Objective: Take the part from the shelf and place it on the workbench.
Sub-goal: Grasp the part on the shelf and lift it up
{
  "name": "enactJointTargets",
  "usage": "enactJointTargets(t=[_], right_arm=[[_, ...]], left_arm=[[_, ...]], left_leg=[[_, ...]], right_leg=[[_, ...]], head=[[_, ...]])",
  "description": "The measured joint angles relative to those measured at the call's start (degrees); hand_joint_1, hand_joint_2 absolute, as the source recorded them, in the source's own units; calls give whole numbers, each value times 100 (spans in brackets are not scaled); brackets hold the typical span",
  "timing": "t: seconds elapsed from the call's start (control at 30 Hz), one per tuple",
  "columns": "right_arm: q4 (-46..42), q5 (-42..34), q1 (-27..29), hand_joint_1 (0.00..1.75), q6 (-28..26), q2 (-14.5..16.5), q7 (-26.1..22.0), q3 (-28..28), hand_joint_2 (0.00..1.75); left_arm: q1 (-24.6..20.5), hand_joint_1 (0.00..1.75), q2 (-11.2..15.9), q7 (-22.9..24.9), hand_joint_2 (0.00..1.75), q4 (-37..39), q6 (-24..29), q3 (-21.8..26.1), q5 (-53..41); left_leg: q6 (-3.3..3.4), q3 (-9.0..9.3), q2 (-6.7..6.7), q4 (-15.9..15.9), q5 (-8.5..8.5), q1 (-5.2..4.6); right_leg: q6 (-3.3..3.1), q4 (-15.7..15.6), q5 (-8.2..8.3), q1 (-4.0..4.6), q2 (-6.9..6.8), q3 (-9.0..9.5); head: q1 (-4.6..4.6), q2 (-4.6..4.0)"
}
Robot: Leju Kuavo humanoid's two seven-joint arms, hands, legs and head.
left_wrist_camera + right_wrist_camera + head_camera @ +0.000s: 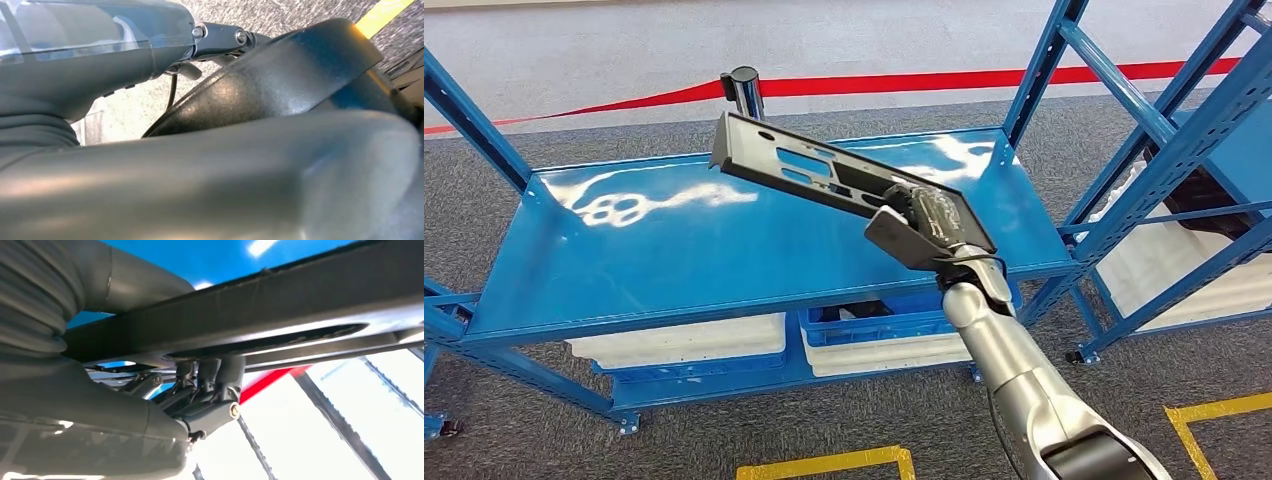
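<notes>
From my remote station, I have the silver right arm (1024, 380) reaching up over the blue workbench (674, 250), its right hand (929, 225) clamped on the near end of the part (809, 170), a long black plate with slots cut through it. The step in hand, as I judge it, is the lift: I want to raise the plate higher, turn it more upright, and keep the fingers (220, 375) closed on it.

The part juts away from the hand toward the far left, tilted, clear above the bench surface and not touching it. In the right wrist view the fingers curl up against the plate's underside, with the thumb lying along its other face.

The left hand (200, 185) appears only as a blurred grey mass in its own wrist view; I cannot tell whether its fingers are apart or curled.

Beyond the bench stands a silver post (744, 85) carrying a red barrier tape (924, 80).
</notes>
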Motion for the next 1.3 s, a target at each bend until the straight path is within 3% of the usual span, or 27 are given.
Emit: enactJointTargets(t=[0.17,0.33,0.73,0.9,1.07,1.3], right_arm=[[-1948,-627,598,175,198,-569,-68,-653,175],[-3318,-1037,934,175,328,-1014,-148,-1208,175],[-5167,-1848,1343,175,703,-1684,-156,-2101,175],[-5418,-1742,1460,175,776,-1790,-88,-2190,175],[-5390,-630,1574,175,361,-1746,109,-2031,175],[-4880,-235,1576,175,129,-1157,135,-1207,175]], left_arm=[[29,0,-8,-72,0,-1,31,106,3],[36,0,-10,-90,0,-1,47,154,-1],[38,0,-38,-134,0,-1,113,266,-9],[37,0,-40,-142,0,-1,126,278,-25],[34,0,-44,-162,0,-1,126,280,-106],[22,0,-51,-163,0,-1,121,279,-276]], left_leg=[[0,-10,1,1,-2,-4],[0,-9,6,0,-3,-13],[1,-8,6,0,-3,-15],[1,-8,6,-1,-3,-15],[1,-9,6,-3,-3,-14],[0,-6,7,-6,-3,-9]], right_leg=[[2,-1,-1,-1,-1,-10],[4,-2,-3,0,2,-14],[5,-1,-3,-1,2,-11],[6,-1,-4,0,2,-10],[6,0,-4,0,2,-8],[5,4,-4,3,3,-8]], head=[[2,0],[2,0],[-4,0],[-3,0],[-3,0],[-4,0]])
